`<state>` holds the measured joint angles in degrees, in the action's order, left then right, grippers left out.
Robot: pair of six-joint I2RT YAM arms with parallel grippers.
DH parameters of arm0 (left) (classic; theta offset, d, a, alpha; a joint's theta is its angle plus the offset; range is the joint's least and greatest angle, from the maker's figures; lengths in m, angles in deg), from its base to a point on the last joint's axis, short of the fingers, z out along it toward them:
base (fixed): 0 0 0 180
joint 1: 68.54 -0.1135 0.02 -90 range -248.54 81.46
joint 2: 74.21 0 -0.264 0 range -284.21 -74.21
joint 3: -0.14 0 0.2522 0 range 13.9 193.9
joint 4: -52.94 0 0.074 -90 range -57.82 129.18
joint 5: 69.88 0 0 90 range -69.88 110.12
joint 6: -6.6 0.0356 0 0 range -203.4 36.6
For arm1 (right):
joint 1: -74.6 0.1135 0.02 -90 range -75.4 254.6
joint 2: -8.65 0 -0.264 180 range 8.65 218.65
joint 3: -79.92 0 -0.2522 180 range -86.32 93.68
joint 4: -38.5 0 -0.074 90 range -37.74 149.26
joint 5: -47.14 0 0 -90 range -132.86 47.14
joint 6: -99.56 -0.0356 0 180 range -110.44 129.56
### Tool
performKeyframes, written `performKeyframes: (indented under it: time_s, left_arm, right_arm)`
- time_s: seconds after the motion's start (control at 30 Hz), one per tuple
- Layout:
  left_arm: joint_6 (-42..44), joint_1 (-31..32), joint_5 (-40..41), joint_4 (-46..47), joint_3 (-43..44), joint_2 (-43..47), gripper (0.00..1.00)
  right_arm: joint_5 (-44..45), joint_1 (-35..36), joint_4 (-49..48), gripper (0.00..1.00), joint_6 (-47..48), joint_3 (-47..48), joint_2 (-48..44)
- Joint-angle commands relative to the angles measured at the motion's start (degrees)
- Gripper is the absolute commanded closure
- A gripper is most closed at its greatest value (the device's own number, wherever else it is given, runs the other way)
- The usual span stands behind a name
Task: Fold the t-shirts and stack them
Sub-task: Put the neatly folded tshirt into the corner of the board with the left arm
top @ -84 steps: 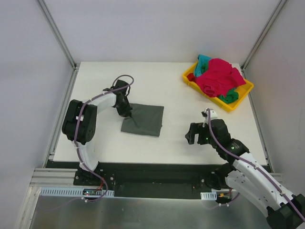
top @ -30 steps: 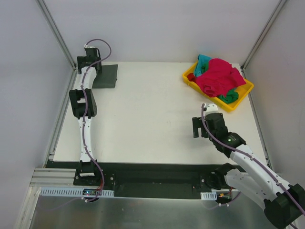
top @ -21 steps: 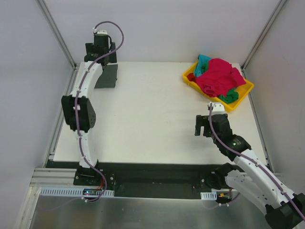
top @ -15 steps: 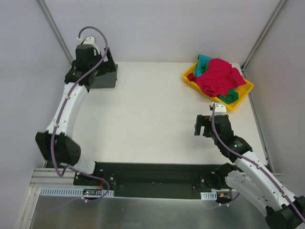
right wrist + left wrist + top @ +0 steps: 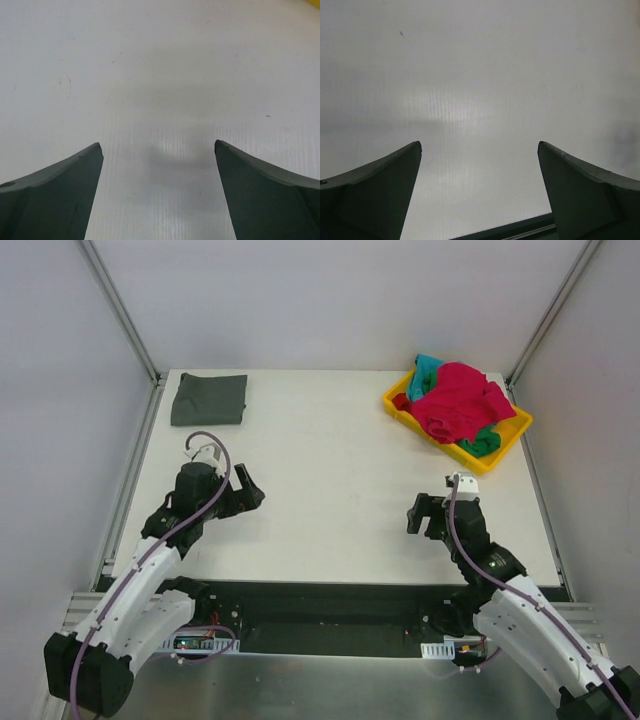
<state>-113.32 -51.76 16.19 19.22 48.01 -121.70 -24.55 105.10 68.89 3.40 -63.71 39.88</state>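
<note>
The dark olive-grey shirt [image 5: 208, 399] lies folded in a flat rectangle at the far left corner of the table [image 5: 330, 480], well apart from both arms. The other shirts are heaped in the yellow tray [image 5: 500, 456] at the far right corner. The magenta-red shirt [image 5: 455, 400] is on top, the teal shirt [image 5: 427, 368] shows at the far edge, and the green shirt [image 5: 483, 443] lies inside the near rim.

My left gripper [image 5: 249, 492] is over bare table on the near left side, with its fingers wide apart and nothing between them. My right gripper [image 5: 418, 517] is near the right side, also spread wide and empty. The tray is beyond it.

I judge that one shirt is done and the heap is next. This cloth is light and soft and will sag and bunch when I lift it. The shirts are also tangled, so pulling one may drag another out. I think the best place to pinch is a raised fold of the magenta-red shirt on top of the heap. To spread it on the table, I would then hold the shoulders or the hem with both grippers.
</note>
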Motion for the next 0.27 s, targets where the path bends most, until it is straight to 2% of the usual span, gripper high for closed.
performKeyframes:
  time_s: [0.0,0.23]
  left_arm:
    - [-1.9,-0.25,-0.56,5.73,-0.01,4.06,0.01]
    - [-2.08,-0.25,-0.47,5.47,-0.45,4.16,0.01]
  right_arm:
    - [-0.99,-0.18,-5.81,0.04,-1.85,-1.69,-1.95]
    - [-0.2,-0.18,-8.0,0.04,-2.46,-3.71,-4.94]
